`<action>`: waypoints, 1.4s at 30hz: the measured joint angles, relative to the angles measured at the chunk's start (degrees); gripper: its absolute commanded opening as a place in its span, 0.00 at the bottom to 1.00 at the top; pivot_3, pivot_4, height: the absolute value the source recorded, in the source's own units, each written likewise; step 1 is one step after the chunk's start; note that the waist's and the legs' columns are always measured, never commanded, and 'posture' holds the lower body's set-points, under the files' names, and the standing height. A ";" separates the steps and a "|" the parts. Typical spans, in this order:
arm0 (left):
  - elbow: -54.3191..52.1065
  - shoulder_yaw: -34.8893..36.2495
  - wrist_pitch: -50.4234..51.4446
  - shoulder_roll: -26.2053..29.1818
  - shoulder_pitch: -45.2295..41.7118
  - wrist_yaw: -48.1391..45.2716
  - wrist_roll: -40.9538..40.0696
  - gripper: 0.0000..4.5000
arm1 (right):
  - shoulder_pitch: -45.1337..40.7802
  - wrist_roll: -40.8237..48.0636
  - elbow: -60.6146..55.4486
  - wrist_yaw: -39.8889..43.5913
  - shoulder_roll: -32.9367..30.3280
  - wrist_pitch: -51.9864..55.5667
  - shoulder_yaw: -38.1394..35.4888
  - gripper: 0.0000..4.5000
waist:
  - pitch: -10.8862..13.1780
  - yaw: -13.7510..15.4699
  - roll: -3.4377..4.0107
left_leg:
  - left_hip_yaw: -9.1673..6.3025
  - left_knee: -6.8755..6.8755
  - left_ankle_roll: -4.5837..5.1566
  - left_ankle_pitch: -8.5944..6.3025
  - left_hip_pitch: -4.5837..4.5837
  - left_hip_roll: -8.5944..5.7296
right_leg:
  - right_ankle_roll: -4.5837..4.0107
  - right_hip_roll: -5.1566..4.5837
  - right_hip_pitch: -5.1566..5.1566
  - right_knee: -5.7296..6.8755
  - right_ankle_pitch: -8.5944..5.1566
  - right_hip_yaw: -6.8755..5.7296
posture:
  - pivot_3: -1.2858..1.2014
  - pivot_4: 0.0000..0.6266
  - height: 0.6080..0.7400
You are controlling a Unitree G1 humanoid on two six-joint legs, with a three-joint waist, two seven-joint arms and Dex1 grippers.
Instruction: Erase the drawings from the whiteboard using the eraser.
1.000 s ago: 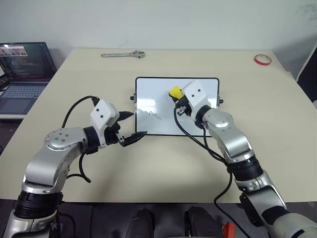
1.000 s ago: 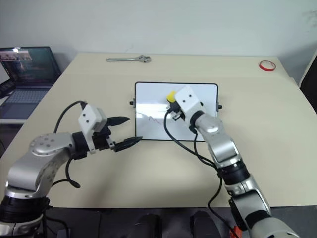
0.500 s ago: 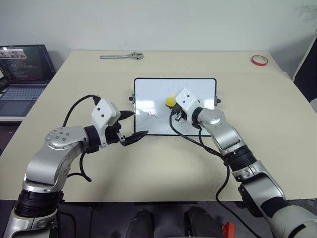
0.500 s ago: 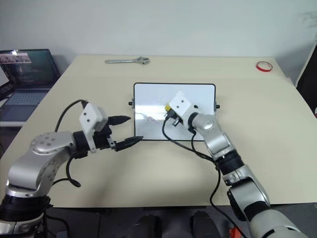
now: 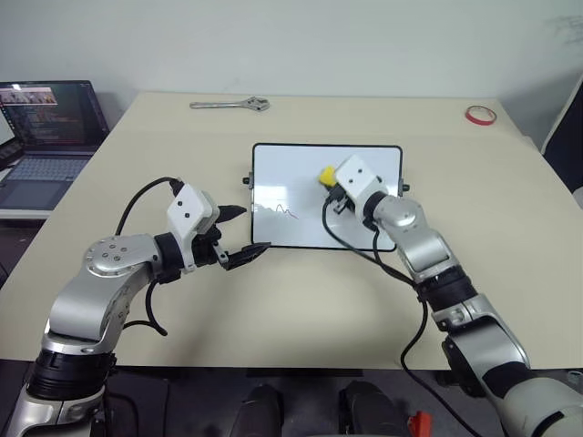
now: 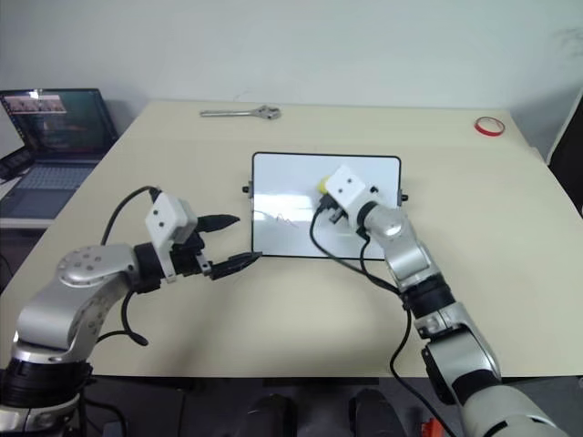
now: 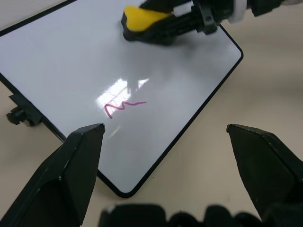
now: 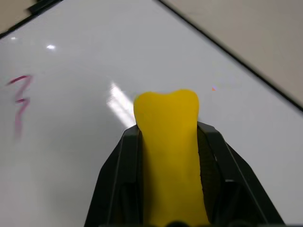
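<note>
Eraser (image 8: 166, 156): clamped in right hand (image 5: 339, 188), low over whiteboard (image 5: 291, 177), ready for wiping.
Red zigzag (image 7: 124, 106): unerased (nearest target).
Left hand (image 5: 244, 232): spread, empty, clear of board.

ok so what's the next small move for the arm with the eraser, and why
Probably slide the eraser, clamped in the right gripper, across the whiteboard toward the red zigzag. The eraser sits on or just above the board, well apart from that mark, which is unwiped. The left gripper hangs open at the board's near corner.
</note>
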 measured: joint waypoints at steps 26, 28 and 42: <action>2.77 6.78 -2.27 0.38 5.27 -2.17 -2.90 1.00 | 30.14 23.01 -50.97 6.70 -9.04 30.68 -14.13 0.25 | 0.08 0.34 0.10 | -0.30 -0.18 0.00 -0.02 -0.54 0.03 | -0.03 0.00 -0.18 -0.71 0.01 -0.08 | 0.52 0.24 1.00; 2.31 6.81 -2.21 0.37 5.57 -1.69 -2.95 1.00 | 30.80 22.68 -50.94 6.34 -8.93 29.21 -13.06 0.25 | 0.08 0.34 0.10 | -0.30 -0.17 0.00 -0.02 -0.53 0.03 | -0.03 0.00 -0.17 -0.71 0.01 -0.07 | 0.52 0.24 1.00; -0.43 7.85 -2.02 1.57 9.71 0.28 -2.52 1.00 | 25.14 13.23 -41.41 3.95 -10.58 18.03 -1.66 0.25 | 0.08 0.01 0.10 | -0.29 -0.19 -0.01 -0.01 -0.48 0.05 | -0.04 0.02 -0.15 -0.74 0.02 -0.08 | 0.52 0.24 1.00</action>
